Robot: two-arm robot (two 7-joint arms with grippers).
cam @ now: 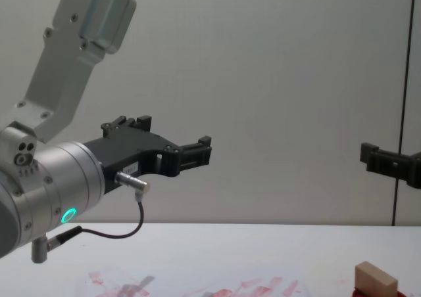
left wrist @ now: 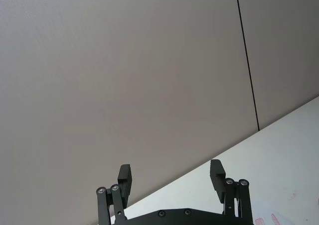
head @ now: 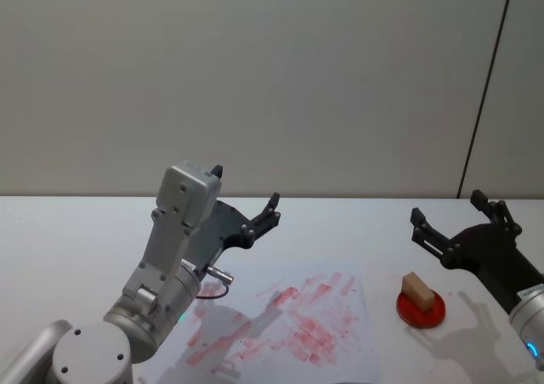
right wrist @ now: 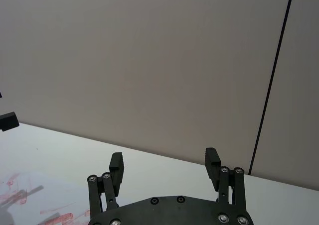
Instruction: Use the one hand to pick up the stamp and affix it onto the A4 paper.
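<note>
left gripper (head: 245,189) is hovering in the air above the bench (head: 68,231), over the far-left part of the paper (head: 361,350), fingers (left wrist: 124,177) spread wide and holding nothing. the stamp (head: 416,289), a small tan wooden block, is sitting on the round red ink pad (head: 425,313), just right of the paper and apart from both grippers. right gripper (head: 448,207) is hanging in the air on the right side, above and past the stamp, its fingers (right wrist: 116,163) also wide apart and empty. the paper is lying flat on the bench, showing many red prints and smears across its middle. both grippers are pointing toward the grey wall (head: 297,78) behind.
</note>
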